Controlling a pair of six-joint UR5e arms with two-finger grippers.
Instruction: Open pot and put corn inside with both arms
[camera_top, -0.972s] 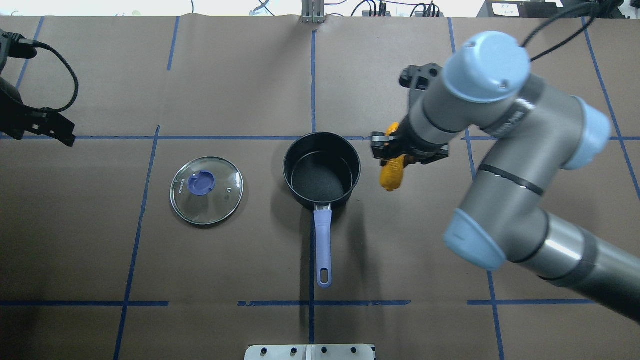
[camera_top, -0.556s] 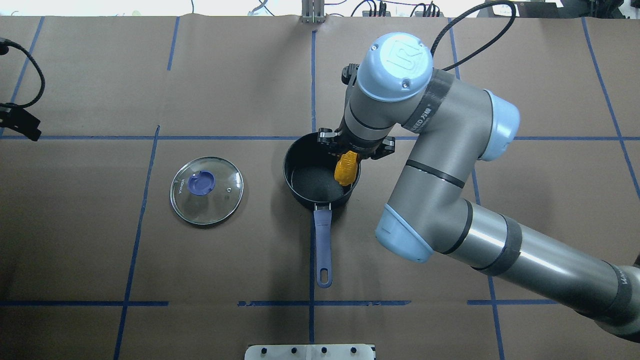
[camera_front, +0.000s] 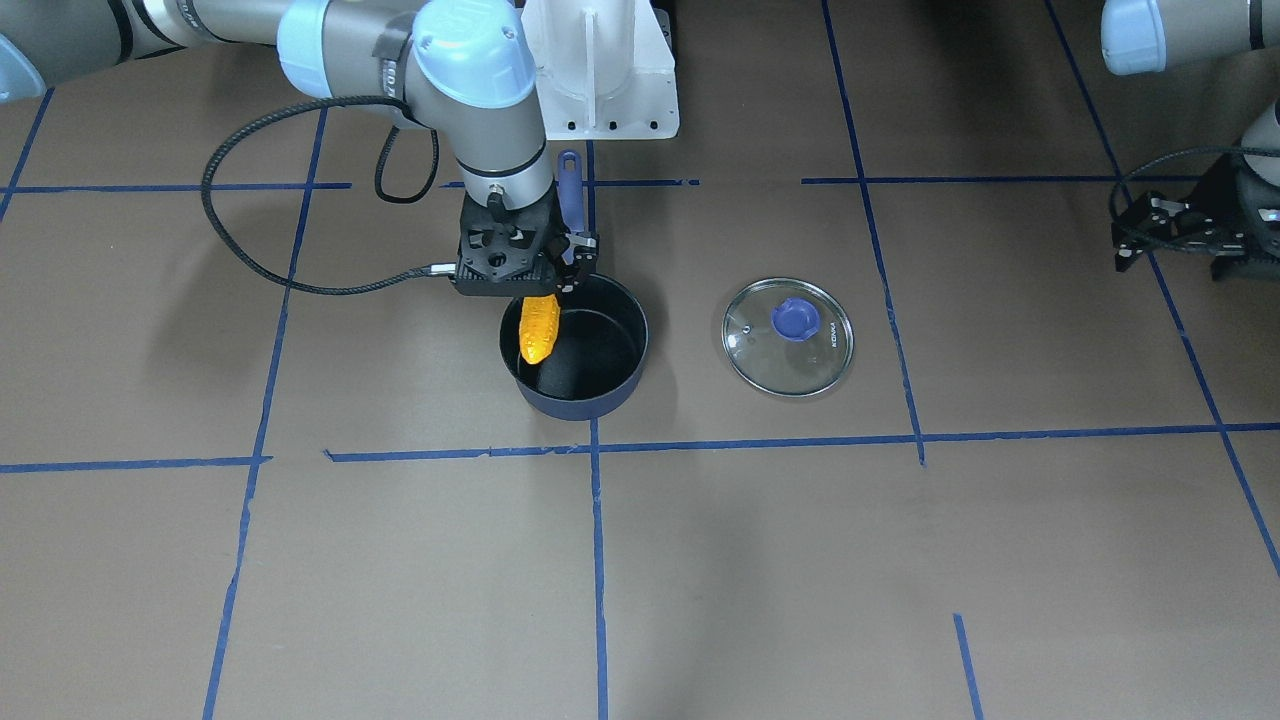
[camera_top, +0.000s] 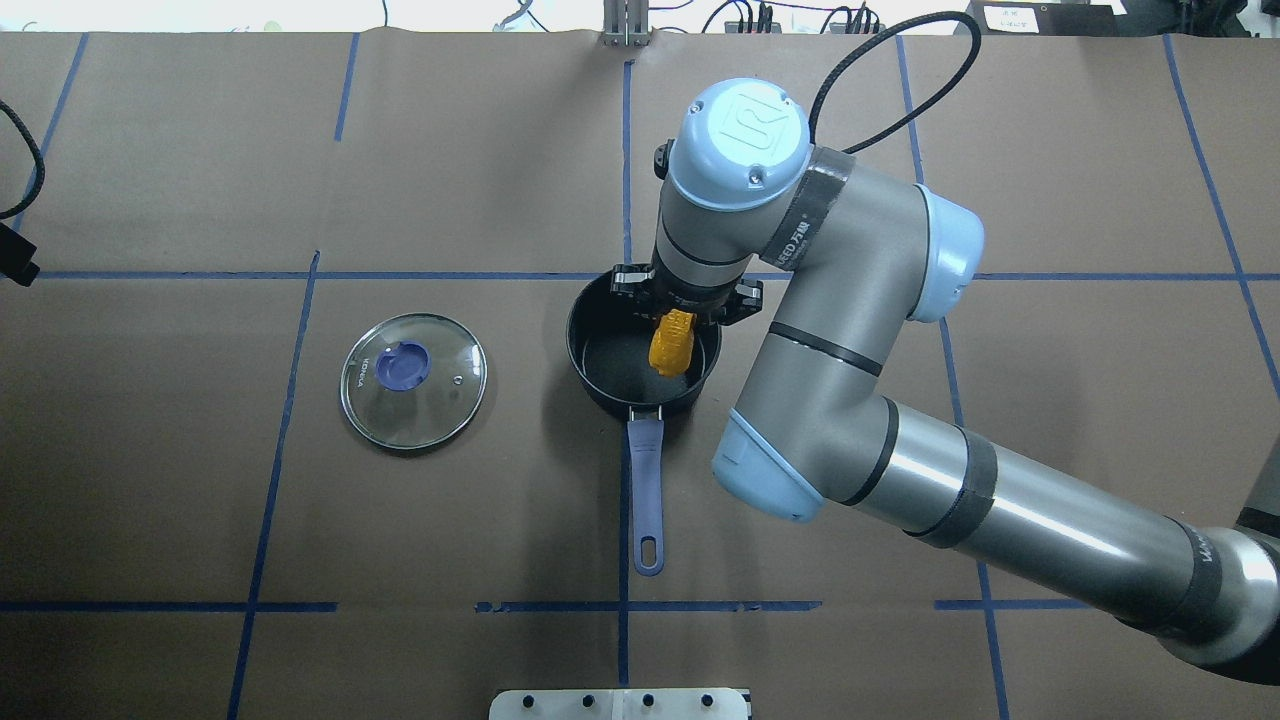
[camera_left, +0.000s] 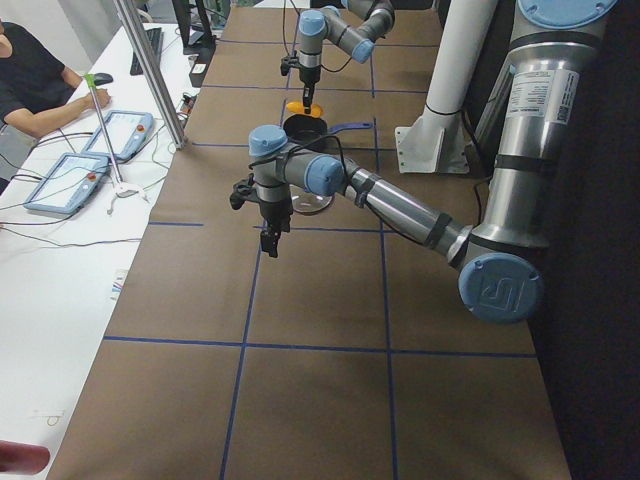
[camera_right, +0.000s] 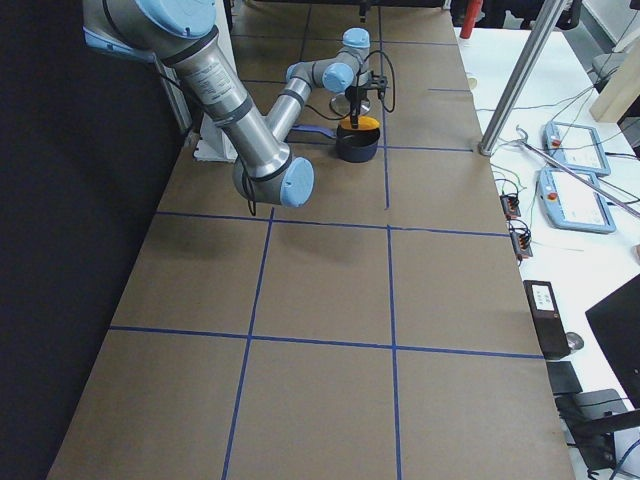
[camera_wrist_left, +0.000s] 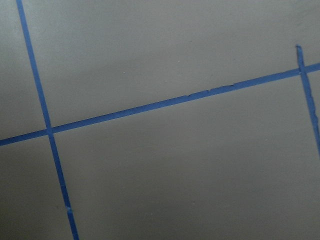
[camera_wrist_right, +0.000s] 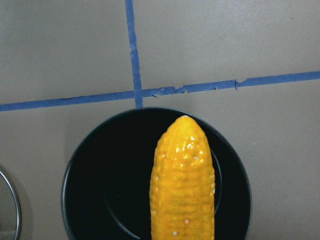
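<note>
Corn (camera_top: 671, 342) hangs clamped in right end effector (camera_top: 679, 314) over open pot (camera_top: 575, 352), glass lid (camera_top: 414, 381) lying aside.

The blue-taped brown table (camera_top: 450, 150) carries the pot (camera_top: 608, 365) and a glass lid (camera_top: 414, 380) beside it.

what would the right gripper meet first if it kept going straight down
Probably the floor of the pot: the right gripper points down into it, with the held corn leading.
</note>
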